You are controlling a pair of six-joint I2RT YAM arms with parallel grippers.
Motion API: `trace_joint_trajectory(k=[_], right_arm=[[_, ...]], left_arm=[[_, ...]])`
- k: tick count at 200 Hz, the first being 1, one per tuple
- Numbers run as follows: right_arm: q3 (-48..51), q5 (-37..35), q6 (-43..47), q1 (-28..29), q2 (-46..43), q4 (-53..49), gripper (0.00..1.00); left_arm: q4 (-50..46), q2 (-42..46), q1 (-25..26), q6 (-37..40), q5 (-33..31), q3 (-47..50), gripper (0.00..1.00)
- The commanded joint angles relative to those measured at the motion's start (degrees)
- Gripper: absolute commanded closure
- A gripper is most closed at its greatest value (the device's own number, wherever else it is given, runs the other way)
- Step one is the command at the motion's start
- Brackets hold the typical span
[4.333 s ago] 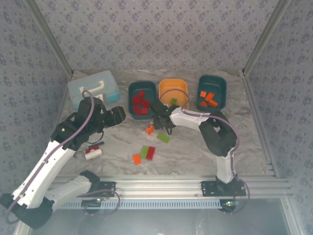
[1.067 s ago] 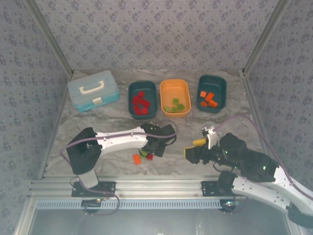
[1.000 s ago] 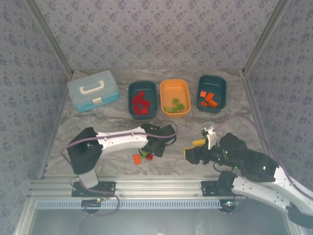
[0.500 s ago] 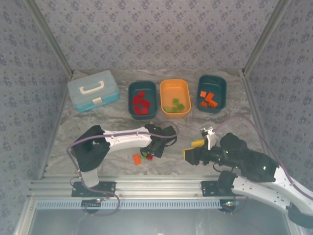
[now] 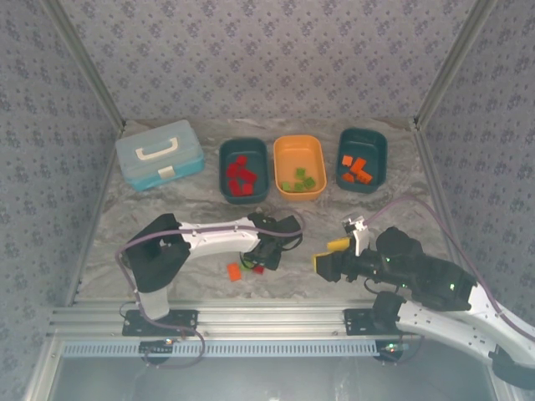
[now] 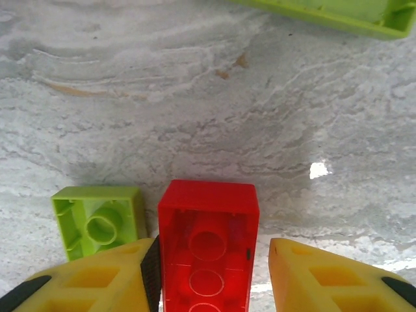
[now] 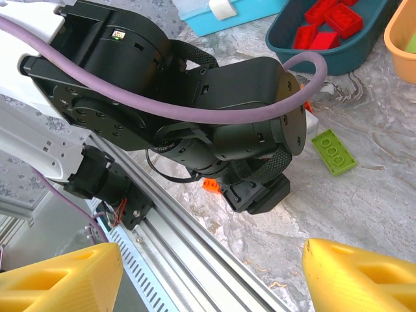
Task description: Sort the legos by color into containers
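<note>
Step in hand: the left gripper is working at picking a red lego off the bench; the lift is not yet done.
Left gripper: it is straddling the red lego with its jaws partly apart. The left pad is touching the brick's side, while a sliver of bench is showing between the brick and the right finger, so it is not clamping yet.
Red lego: it is lying flat, hollow side up, with a green lego just beside it and an orange lego near.
Right gripper: it is hovering well apart from the bricks, jaws wide and holding nothing.
Containers: the left teal tub is holding reds, the orange tub greens, the right teal tub oranges.
Next move: it is probably calling for a full squeeze, a straight lift clear of the green lego, then a carry to the left teal tub.
</note>
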State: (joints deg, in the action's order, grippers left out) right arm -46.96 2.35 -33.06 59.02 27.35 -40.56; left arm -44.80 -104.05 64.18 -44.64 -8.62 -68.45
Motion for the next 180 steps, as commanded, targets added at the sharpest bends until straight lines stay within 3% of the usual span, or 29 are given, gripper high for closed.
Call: trace_joint_trajectory(k=[1, 57, 69, 92, 112, 140, 180], right_arm=[[-0.62, -0.66, -0.15, -0.09, -0.64, -0.58, 0.25], [-1.64, -0.25, 0.1, -0.45, -0.56, -0.75, 0.24], [-1.95, -0.48, 0.18, -0.52, -0.6, -0.97, 0.24], [-3.02, -0.42, 0.26, -0.49, -0.61, -0.76, 0.25], [-4.26, -0.47, 0.57, -0.54, -0.55, -0.58, 0.25], [-5.82, -0.21, 1.86, -0.58, -0.19, 0.28, 0.25], [-7.01, -0.37, 3.0, -1.51, 6.25, 3.0, 0.25]], left_arm=[[-0.09, -1.91, 1.37, -0.72, 1.11, -1.72, 0.53], [-2.32, -6.69, 1.47, -0.77, 2.04, -4.33, 0.5], [-2.49, -6.46, 1.47, -0.84, 1.27, -4.59, 0.58], [-3.69, -3.95, 1.47, -1.23, -0.91, -5.27, 0.84], [-6.44, 0.14, 0.59, -1.03, -2.56, -7.56, 0.87], [-8.08, 7.66, -4.88, 1.74, -1.2, -12.14, 0.87], [-4.32, 9.9, -19.72, 8.92, 7.24, -20.48, 0.87]])
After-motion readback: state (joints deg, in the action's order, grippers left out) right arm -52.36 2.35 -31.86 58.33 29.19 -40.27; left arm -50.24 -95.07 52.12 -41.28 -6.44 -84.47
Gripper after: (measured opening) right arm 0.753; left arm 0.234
